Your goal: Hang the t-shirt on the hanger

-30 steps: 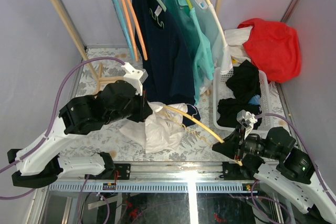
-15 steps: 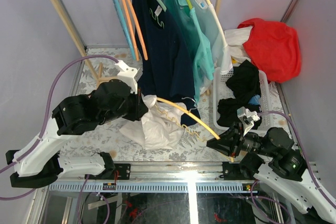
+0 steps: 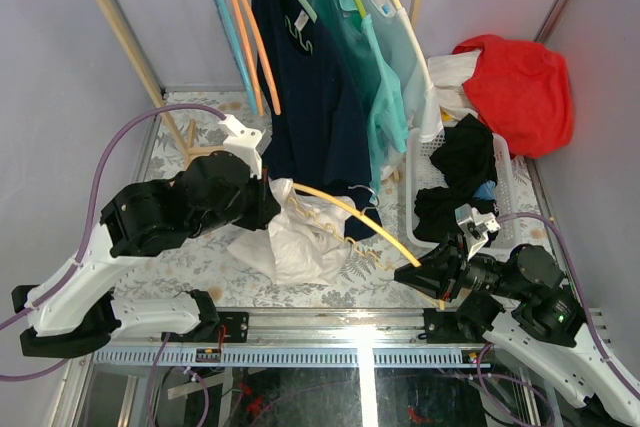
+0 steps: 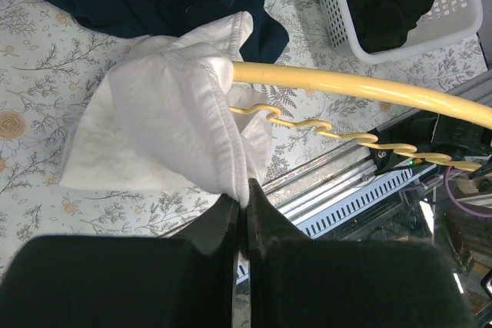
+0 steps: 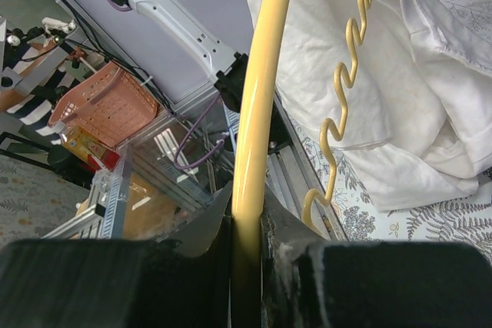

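Observation:
The white t-shirt (image 3: pixel 295 242) hangs crumpled over the flowered table, and my left gripper (image 3: pixel 270 202) is shut on its hem. In the left wrist view the hem (image 4: pixel 223 151) is pinched at the left gripper's (image 4: pixel 244 196) tips. One arm of the pale yellow hanger (image 3: pixel 350 212) reaches into the shirt's opening (image 4: pixel 231 71). My right gripper (image 3: pixel 418 275) is shut on the hanger's other end, near the table's front right. In the right wrist view the yellow bar (image 5: pixel 257 113) runs straight out from between the right gripper's (image 5: pixel 247 224) fingers toward the t-shirt (image 5: pixel 415 74). The hanger's hook is hard to make out.
A wooden rack (image 3: pixel 120 37) at the back holds orange hangers (image 3: pixel 252 42), a navy shirt (image 3: pixel 315 107) and mint shirts (image 3: pixel 385 77). A white basket (image 3: pixel 507 187) with dark clothes stands at the right, red cloth (image 3: pixel 520 77) behind it. A metal rail (image 3: pixel 330 319) runs along the near edge.
The left gripper has barely moved the shirt's hem, and the hanger has barely moved with the right gripper. In the last half second almost nothing moved.

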Available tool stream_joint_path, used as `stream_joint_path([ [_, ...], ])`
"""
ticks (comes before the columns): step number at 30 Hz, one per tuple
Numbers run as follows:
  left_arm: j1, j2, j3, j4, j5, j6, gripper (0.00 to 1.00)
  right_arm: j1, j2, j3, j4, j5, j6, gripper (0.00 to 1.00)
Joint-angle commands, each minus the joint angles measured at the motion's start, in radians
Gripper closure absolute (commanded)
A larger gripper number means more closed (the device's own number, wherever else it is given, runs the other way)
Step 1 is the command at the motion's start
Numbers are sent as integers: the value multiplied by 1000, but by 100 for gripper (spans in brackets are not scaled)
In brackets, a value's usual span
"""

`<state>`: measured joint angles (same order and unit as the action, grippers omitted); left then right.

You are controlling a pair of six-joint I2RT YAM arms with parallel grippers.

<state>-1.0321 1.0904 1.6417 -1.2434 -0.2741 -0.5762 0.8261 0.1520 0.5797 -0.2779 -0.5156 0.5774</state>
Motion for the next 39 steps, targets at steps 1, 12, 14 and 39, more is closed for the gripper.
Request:
stream_joint_path([
  [1, -2, 2, 39, 2, -30, 4, 100, 1, -20, 13, 126, -13, 8, 100],
  [12, -3, 49, 214, 54, -34, 63, 100, 2, -44, 38, 164, -5, 28, 100],
  [14, -2, 86, 271, 44, -33, 82, 100, 2, -51, 55, 158, 10, 24, 100],
  [39, -3, 412, 731, 135, 280, 253, 100, 2, -79, 331, -130, 464, -225, 100],
])
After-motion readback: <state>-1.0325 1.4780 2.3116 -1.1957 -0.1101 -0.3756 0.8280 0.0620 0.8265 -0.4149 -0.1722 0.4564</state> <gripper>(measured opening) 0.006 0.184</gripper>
